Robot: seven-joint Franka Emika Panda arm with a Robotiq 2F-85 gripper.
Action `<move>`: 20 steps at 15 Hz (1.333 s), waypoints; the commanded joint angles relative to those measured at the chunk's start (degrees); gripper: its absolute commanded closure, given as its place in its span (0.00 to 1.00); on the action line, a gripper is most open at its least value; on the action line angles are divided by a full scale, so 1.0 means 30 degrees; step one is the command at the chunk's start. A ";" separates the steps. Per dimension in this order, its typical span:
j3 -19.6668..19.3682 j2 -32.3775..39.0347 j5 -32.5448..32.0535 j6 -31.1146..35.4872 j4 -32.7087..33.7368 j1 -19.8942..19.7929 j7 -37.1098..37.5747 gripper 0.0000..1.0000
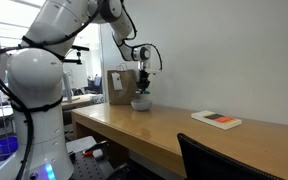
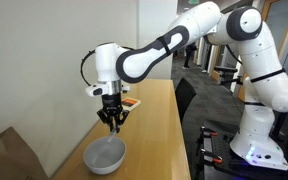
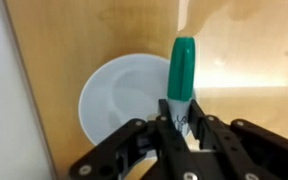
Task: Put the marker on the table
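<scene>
Arm: a white, round-jointed robot arm [image 2: 174, 45] reaches out over the worktop in both exterior views, its wrist turned downward.
Gripper: the black two-finger gripper [image 3: 184, 128] points down above the bowl. In the wrist view its dark fingers [image 3: 134, 140] are drawn in against the marker's barrel, pinching it from both sides.
Marker: a thin, light-grey-barrelled marker with a green cap [image 3: 182, 70] is held in the gripper, off the worktop. Its cap end sticks out beyond the fingertips. In the wrist view the cap lies across the bowl's right rim, partly over the bowl and partly over bare wood. In the exterior views it is too small to make out clearly.
Bowl: a round, pale grey, shallow bowl [image 2: 104, 155] stands on the worktop directly below the gripper [image 2: 112, 118], with a clear gap between them. Its inside looks bare in the wrist view.
Worktop: a long, light-brown wooden bench top with a thick front edge [image 1: 164, 130] carries the bowl, the bag and the book.
Bag: a brown paper bag [image 1: 121, 85] stands just behind the bowl in an exterior view, near the worktop's end.
Book: a flat white book with a red and black edge [image 1: 216, 119] lies on the worktop, well apart from the bowl and gripper.
</scene>
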 commanded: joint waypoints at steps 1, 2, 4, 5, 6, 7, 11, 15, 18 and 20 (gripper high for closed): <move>-0.0281 -0.3151 0.1471 0.0324 -0.4324 -0.1635 -0.0729 0.94; -0.0546 -0.3727 0.1708 0.0223 -0.5231 -0.1908 -0.0713 0.94; -0.0629 -0.4468 0.2653 0.0803 -0.7236 -0.2369 -0.1866 0.94; -0.0686 -0.4655 0.2836 0.0921 -0.8011 -0.2267 -0.1791 0.94; -0.0586 -0.4780 0.3142 0.1160 -0.8754 -0.2163 -0.2119 0.94; -0.0556 -0.4743 0.2939 0.1526 -0.9380 -0.1786 -0.1629 0.94; -0.0464 -0.4851 0.1991 0.5634 -1.2141 -0.0601 -0.0222 0.94; -0.0721 -0.5621 0.0138 0.9435 -1.4108 -0.0095 0.1799 0.94; -0.0340 -0.6400 0.0230 0.9998 -1.4824 -0.0455 0.2003 0.43; 0.0055 -0.6794 0.1112 0.9435 -1.4670 -0.0448 0.1056 0.28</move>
